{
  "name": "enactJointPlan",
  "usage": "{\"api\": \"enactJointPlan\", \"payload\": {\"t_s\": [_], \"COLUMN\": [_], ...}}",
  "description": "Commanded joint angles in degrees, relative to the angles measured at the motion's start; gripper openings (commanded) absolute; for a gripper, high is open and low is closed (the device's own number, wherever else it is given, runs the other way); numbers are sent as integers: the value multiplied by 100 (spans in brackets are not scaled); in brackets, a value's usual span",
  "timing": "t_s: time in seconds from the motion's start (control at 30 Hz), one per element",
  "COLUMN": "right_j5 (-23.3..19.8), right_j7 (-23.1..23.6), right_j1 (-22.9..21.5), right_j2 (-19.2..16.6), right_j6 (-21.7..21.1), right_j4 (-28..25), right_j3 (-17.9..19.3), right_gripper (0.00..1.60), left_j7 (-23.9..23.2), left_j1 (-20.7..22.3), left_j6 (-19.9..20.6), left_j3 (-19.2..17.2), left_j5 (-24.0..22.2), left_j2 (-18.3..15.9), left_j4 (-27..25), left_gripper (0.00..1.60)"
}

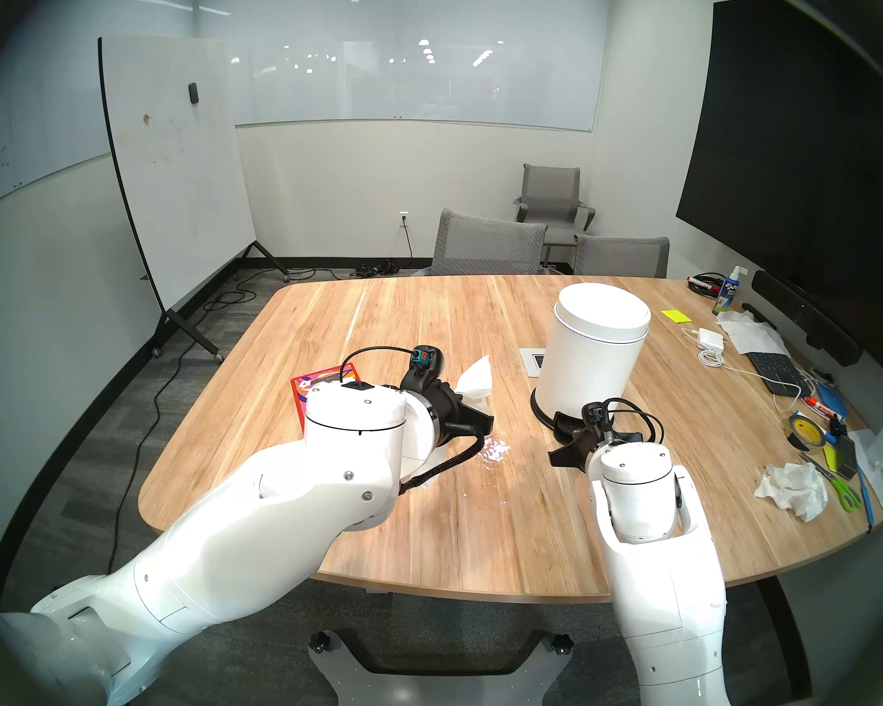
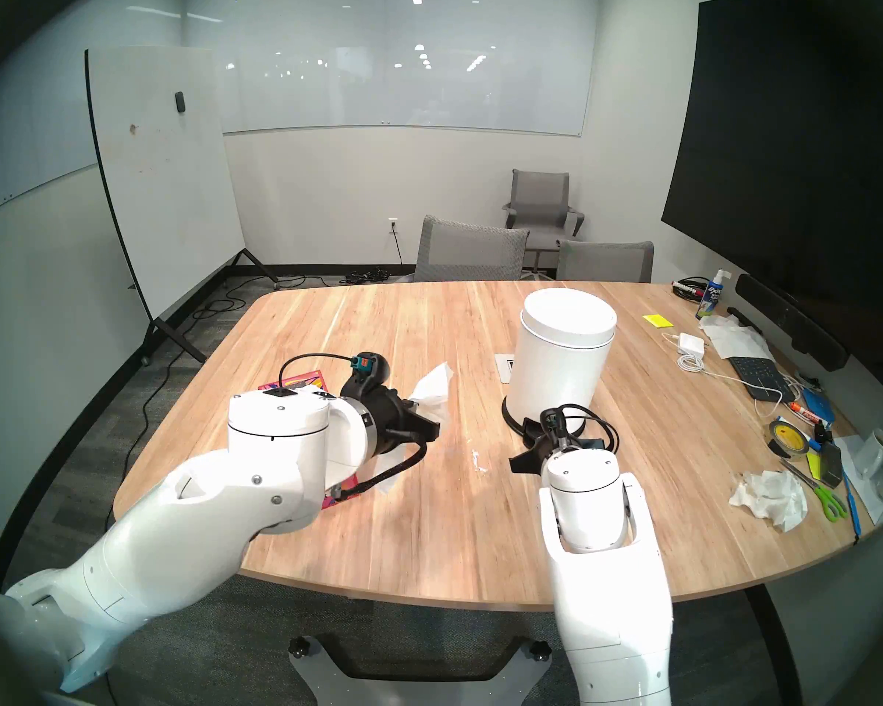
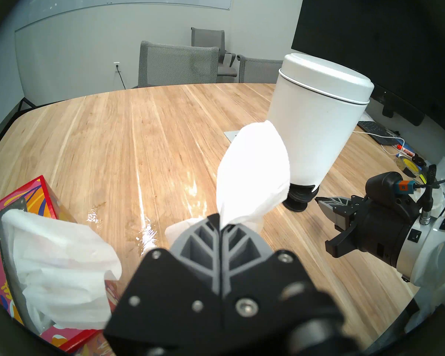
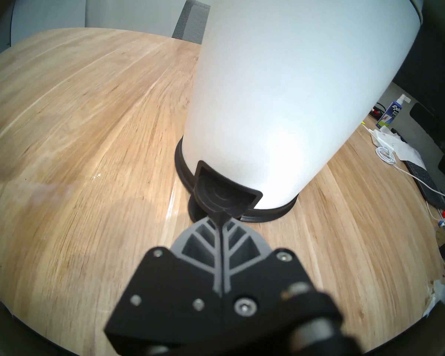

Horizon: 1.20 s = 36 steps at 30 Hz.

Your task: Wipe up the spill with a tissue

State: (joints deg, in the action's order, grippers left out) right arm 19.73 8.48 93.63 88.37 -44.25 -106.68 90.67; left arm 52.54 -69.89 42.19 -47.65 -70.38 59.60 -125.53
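Our left gripper (image 3: 221,225) has its grey fingers pressed together on the tissue (image 3: 252,173), pinching its lower end so the white sheet stands up loose above the tips and off the tabletop. We then go by size and place everything against the white pedal bin (image 1: 595,356).

We see the wooden table (image 1: 378,511) carrying everything. The bin stands upright on its black base, lid down, toward the table's far right. Our right gripper (image 4: 220,215) sits just in front of the bin, its fingers closed flat on each other with nothing between them, the tips at the bin's black pedal (image 4: 222,196); we cannot tell whether they touch it. The red floral tissue box (image 3: 18,219) lies well to the left of the bin, mostly behind our left arm in the head views, with a white sheet bunched up out of its slot. A crumpled white paper wad (image 1: 793,488) rests to the right of the bin and nearer us, close to the table edge, beside green-handled scissors (image 1: 844,493). The spill (image 1: 495,453) glints on the wood in front of the bin and to its left, between our two grippers, below the held tissue and apart from it.
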Motion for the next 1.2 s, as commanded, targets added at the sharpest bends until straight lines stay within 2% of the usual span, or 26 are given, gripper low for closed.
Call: {"api": "enactJointPlan", "payload": {"t_s": [0.0, 1.17], "right_j5": [-36, -75], "right_j7": [-3, -129], "right_j1": [-266, -738], "right_j2": [-6, 13], "right_j6": [102, 176], "right_j4": [101, 712], "right_j3": [45, 46], "right_gripper": [0, 0], "left_j7": [-14, -14], "left_j1": [45, 45], "left_j6": [-11, -12], "left_j3": [-23, -23], "left_j5": [14, 14], "left_j2": [12, 12], "left_j4": [-111, -111], "left_gripper": [0, 0]}}
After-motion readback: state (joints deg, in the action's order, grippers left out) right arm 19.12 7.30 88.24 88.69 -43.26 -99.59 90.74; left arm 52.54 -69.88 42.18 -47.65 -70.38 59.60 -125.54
